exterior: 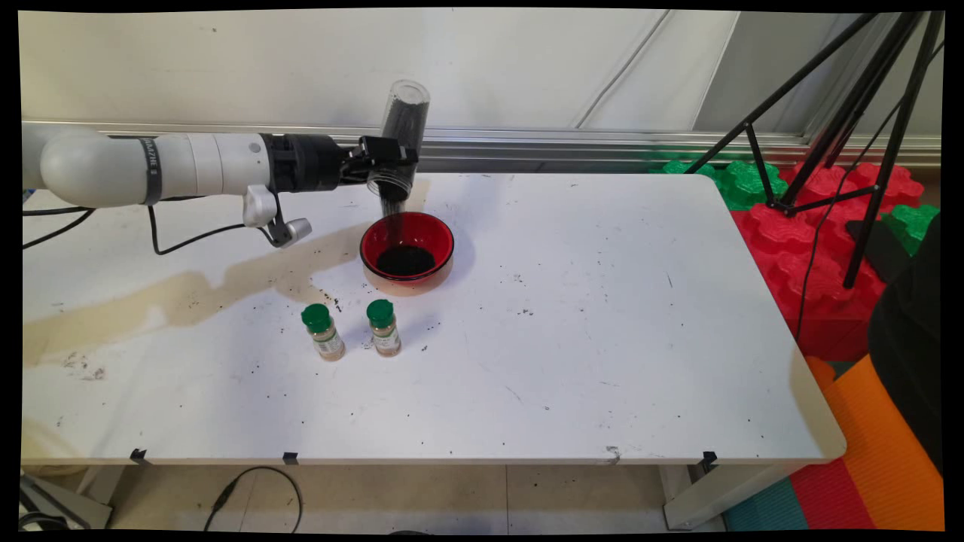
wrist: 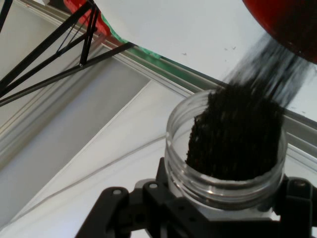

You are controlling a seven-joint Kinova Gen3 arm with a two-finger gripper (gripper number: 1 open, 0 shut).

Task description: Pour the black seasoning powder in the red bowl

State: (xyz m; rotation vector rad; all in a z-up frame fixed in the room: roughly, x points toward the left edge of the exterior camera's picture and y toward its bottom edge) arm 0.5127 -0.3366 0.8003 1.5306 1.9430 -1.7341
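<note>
gripper point(exterior: 389, 162) pinching clear jar point(exterior: 401, 135) near its mouth, upended so the mouth faces down over the bowl | black grains point(exterior: 392, 205) streaming into red bowl point(exterior: 407, 252), directly below, far half of table point(exterior: 602, 339), dark pile inside | two green-capped bottles point(exterior: 352, 329) upright just near of bowl, apart from it | scattered grains on table around bowl

Bowl point(wrist: 292, 25): in the hand view only a red corner showed, cut off at the top right edge.
Falling grains point(wrist: 277, 64): blurred into streaks.
Spice bottle point(exterior: 323, 332) labels: too small to read.
Tripod point(exterior: 851, 113): cut off at the top.
</note>
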